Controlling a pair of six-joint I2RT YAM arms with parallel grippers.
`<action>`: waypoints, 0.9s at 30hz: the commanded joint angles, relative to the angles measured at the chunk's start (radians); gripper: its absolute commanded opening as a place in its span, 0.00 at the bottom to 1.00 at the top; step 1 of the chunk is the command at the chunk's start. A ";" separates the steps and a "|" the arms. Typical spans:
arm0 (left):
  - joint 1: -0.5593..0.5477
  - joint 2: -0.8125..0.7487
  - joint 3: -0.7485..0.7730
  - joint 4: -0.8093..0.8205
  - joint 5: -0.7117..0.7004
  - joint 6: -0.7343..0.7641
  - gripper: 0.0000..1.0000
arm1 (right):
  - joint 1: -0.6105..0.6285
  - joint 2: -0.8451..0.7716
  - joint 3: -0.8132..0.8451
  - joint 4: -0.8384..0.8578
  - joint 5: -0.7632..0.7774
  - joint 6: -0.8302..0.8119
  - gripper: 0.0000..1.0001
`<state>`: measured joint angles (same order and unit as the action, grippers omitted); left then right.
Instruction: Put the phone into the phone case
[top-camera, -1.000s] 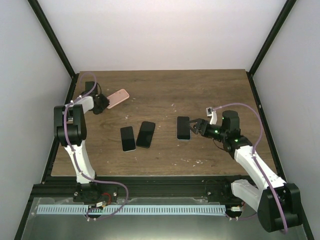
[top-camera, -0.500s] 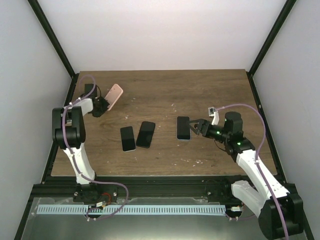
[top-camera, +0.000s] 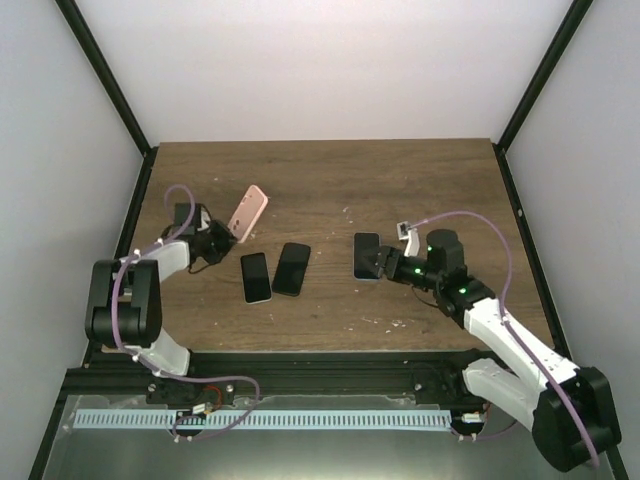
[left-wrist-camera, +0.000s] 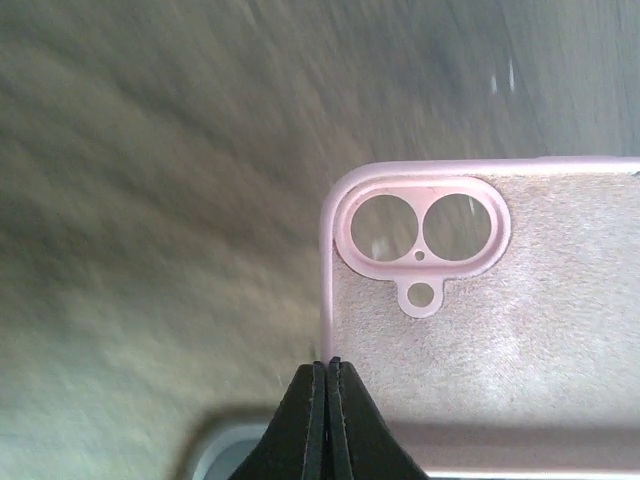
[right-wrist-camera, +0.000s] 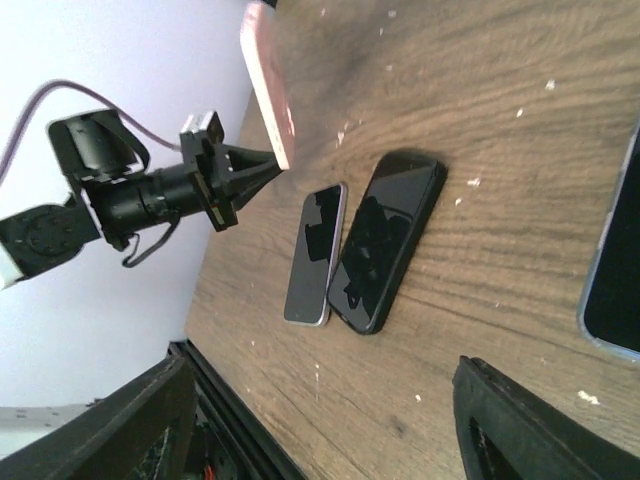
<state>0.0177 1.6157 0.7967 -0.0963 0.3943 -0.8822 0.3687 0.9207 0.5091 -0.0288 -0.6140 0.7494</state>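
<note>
Pinches case (top-camera: 247, 212) by its edge between left gripper (top-camera: 230, 232) jaws, tilted above table (top-camera: 330, 170). Spreads right gripper (top-camera: 383, 262) jaws well above phone (top-camera: 366, 256), flat on table; other phones (top-camera: 291, 268) nearby.

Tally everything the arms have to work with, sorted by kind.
Phones: 3, all lying flat: silver-edged phone, black phone, rightmost phone.
Phone cases: 1, the pink case, held up off the wood by the left gripper.
Total: 4.
</note>
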 joint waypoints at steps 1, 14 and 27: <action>-0.072 -0.107 -0.076 0.096 0.091 -0.055 0.00 | 0.102 0.038 -0.021 0.118 0.110 0.056 0.69; -0.281 -0.448 -0.253 0.108 0.132 -0.207 0.00 | 0.412 0.198 0.084 0.338 0.410 0.100 0.77; -0.406 -0.645 -0.352 0.097 0.089 -0.295 0.00 | 0.525 0.444 0.312 0.336 0.524 0.072 0.67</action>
<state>-0.3832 1.0069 0.4854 -0.0151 0.4973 -1.1404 0.8749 1.3342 0.7837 0.2859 -0.1440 0.8352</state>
